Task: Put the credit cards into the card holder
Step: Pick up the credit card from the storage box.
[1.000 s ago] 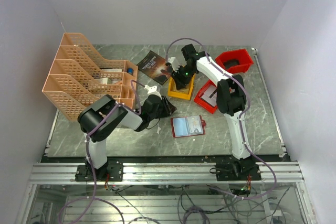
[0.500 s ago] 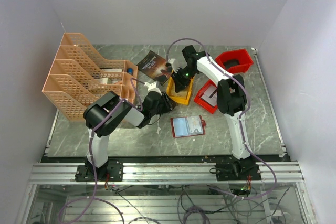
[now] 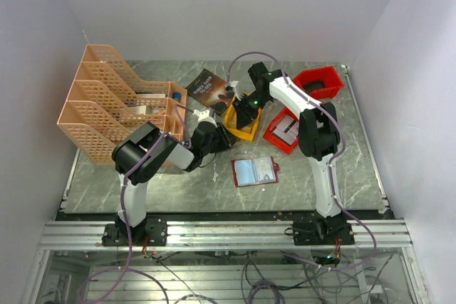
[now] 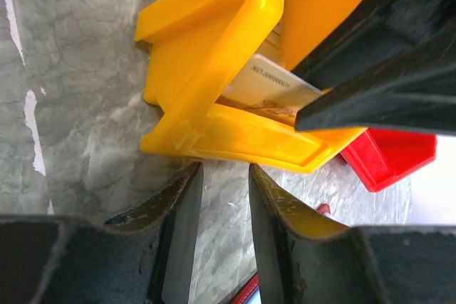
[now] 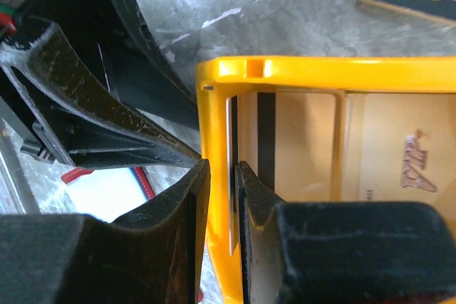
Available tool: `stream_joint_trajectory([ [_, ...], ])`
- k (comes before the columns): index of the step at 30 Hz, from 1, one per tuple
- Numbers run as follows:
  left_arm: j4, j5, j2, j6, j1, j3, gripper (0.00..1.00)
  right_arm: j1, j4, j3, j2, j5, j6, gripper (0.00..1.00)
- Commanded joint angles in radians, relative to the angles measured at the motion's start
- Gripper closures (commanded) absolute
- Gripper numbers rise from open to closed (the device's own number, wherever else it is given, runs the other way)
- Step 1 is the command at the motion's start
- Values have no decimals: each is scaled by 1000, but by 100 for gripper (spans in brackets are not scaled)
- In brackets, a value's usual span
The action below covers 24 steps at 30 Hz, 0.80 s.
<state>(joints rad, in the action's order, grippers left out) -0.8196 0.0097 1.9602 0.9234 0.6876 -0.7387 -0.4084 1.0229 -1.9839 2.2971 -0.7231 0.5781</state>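
Grey marble tabletop (image 3: 192, 190), read from left to right. The left hand (image 4: 224, 176) sits low, just beside the near-left corner of the yellow bin (image 3: 241, 126). Its fingers (image 4: 178, 226) are parted with only bare stone between them, so it grasps nothing. The bin holds the credit cards (image 4: 274, 87): the left wrist view shows a pale card leaning inside, and the right wrist view shows a tan card with a dark stripe. The right hand (image 5: 221, 169) reaches down and straddles one wall of the bin, one finger outside and one inside. It is clenched on the plastic, and whether a card edge is caught with the wall cannot be told. The card holder (image 3: 254, 171) lies open and flat with its clear pockets up, apart from the bin on its near side and a little to the right. A red bin (image 3: 281, 132) lies further right. The step in hand appears to be getting a card out of the bin. To do it well, the right hand should keep the wall steady or tipped so that the bin cannot slide. The left hand should then come in level with a card's free edge and close on the card alone, not on the rim. The two hands are crowded, so small, slow movements would lessen the risk of collision.
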Motion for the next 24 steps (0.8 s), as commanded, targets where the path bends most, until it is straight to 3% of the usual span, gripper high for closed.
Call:
stream_joint_trajectory([
  [1, 8, -6, 14, -29, -15, -21, 56, -7, 18, 38, -30, 1, -6, 79],
  [13, 3, 5, 16, -32, -17, -21, 57, -12, -86, 28, -22, 129, -65, 81],
  [21, 8, 8, 10, -41, -19, -21, 57, -3, -68, -31, 6, 76, -85, 70],
  [24, 9, 11, 10, -43, -19, -22, 57, -1, -77, -36, 11, 93, -97, 71],
])
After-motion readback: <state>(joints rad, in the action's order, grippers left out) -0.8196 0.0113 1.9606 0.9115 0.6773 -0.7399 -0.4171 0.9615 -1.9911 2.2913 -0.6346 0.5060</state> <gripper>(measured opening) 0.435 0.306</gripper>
